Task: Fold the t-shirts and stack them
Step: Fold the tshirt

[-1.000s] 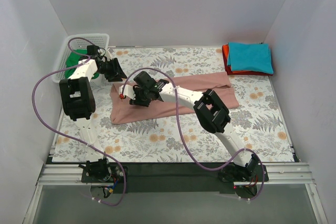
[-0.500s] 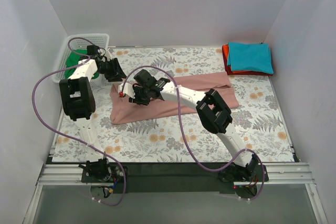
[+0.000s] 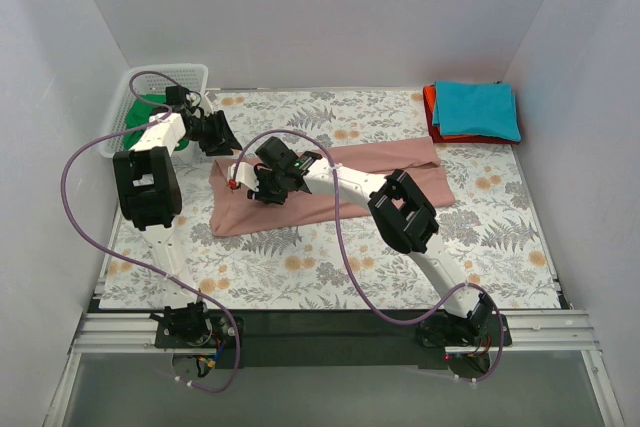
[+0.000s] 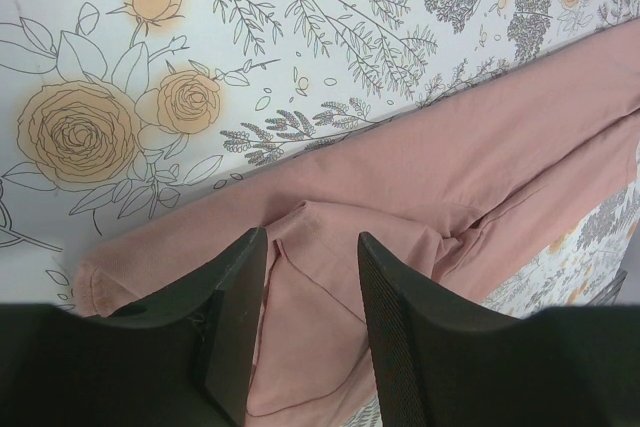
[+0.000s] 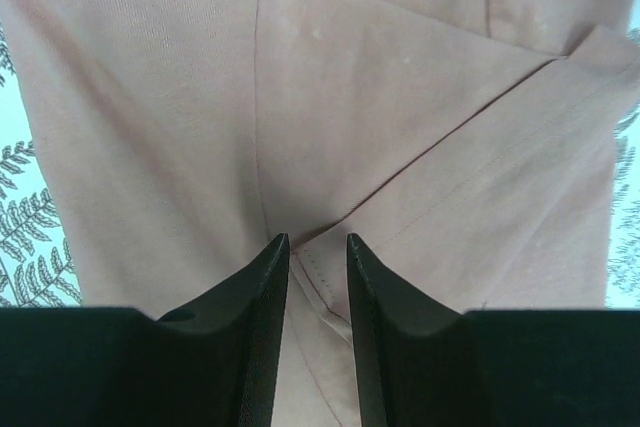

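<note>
Since one second ago almost nothing has moved: the right arm swayed a little to the side and came back, and the pink shirt (image 3: 240, 209) lies as it did. From above, this shirt is a long folded strip across the middle of the table cloth (image 3: 300, 267). The right gripper (image 3: 262, 187) is low over its left part and the left gripper (image 3: 217, 137) is just beyond its far left corner. A teal shirt (image 3: 477, 109) lies folded on a red-orange shirt (image 3: 432, 117) in the far right corner, and a green shirt (image 3: 150, 105) waits in the basket (image 3: 190, 74). In the left wrist view the jaws stand apart above the shirt edge and I see nothing held between them. In the right wrist view the jaws are nearly together, and a stitched hem runs into the narrow gap; I cannot tell if they pinch it or only hover. I think the danger is a thin catch: if only the top layer is taken, lifting will open the fold instead of carrying it. Also, if one arm pulls before the other, the strip can twist or slide. The right arm hides the middle of the shirt, no print shows, and the green shirt is mostly covered.
</note>
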Robot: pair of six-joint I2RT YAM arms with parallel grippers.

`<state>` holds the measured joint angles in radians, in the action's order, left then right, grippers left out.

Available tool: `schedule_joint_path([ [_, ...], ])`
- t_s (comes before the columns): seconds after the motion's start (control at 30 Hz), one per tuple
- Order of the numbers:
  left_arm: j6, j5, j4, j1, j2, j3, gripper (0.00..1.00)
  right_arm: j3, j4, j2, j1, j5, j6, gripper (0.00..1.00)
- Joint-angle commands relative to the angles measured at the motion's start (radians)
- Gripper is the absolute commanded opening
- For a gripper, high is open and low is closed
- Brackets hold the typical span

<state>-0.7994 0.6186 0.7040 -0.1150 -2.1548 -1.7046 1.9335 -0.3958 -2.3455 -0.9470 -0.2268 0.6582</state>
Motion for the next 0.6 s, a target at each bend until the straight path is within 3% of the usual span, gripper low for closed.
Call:
schedule_joint_path([
  [0.0, 0.012, 0.006, 0.012, 0.0, 0.024, -0.021, 0.41, -0.005, -0.006, -0.018, 0.005, -0.002, 0.003, 0.36],
  [0.1, 0.012, 0.007, 0.014, 0.0, 0.023, -0.021, 0.41, -0.008, -0.008, -0.026, 0.007, 0.0, 0.001, 0.36],
  [0.3, 0.019, 0.004, 0.015, 0.0, 0.024, -0.021, 0.41, -0.001, -0.008, -0.017, 0.01, 0.004, -0.009, 0.21],
  [0.57, 0.023, -0.005, 0.02, 0.0, 0.029, -0.02, 0.41, 0.001, -0.011, 0.032, 0.02, 0.015, -0.002, 0.14],
])
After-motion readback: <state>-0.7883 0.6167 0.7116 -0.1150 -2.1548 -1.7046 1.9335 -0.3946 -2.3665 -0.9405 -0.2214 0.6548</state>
